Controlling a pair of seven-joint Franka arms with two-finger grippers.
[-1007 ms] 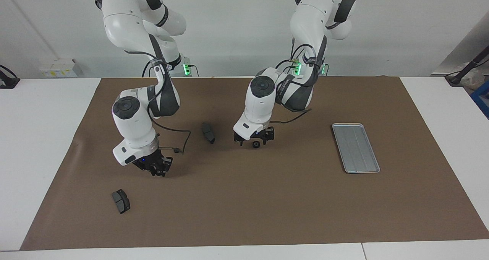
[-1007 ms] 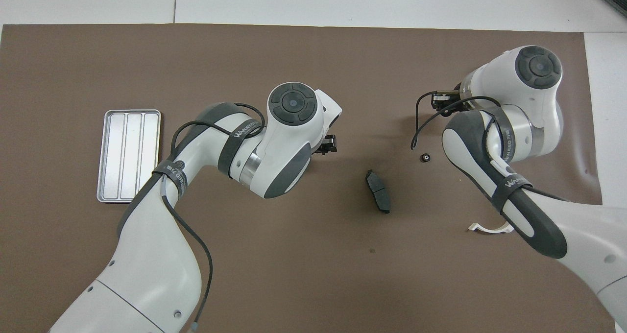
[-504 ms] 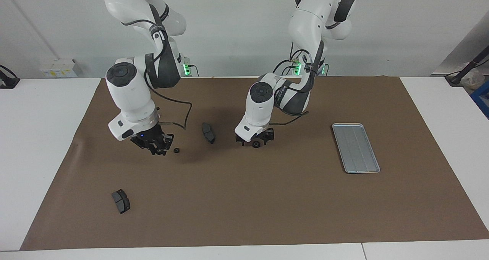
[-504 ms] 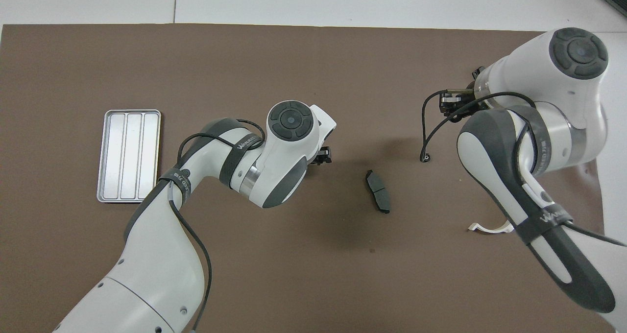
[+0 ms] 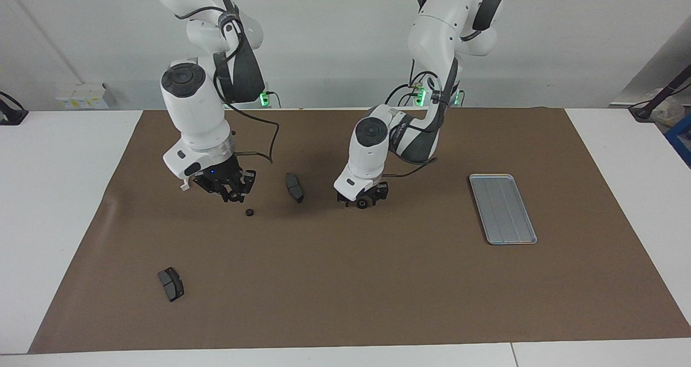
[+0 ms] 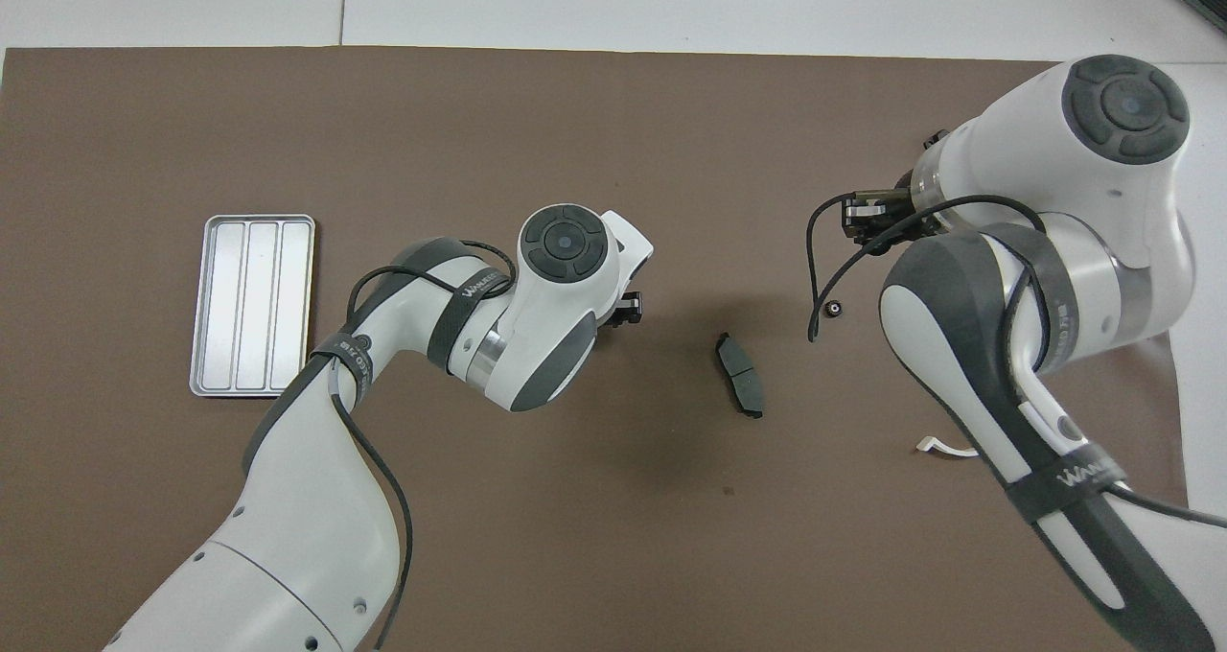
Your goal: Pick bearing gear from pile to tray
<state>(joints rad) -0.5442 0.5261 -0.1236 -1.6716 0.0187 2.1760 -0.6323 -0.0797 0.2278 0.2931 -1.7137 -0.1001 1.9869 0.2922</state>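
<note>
Brown mat over a white worktop (image 5: 65,205). One small black ring (image 5: 362,203) lies under the left gripper (image 5: 360,201), jaws closing on it, well apart from the tray (image 5: 502,208). It looks light, stiff, roll-prone: grip across its rim. Another ring (image 5: 249,212) sits below the right gripper (image 5: 233,196), jaws partly open.

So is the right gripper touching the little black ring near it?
Apart. The facing view shows the right gripper up in the air, with a strip of bare mat between it and the ring, which lies on the mat.
</note>
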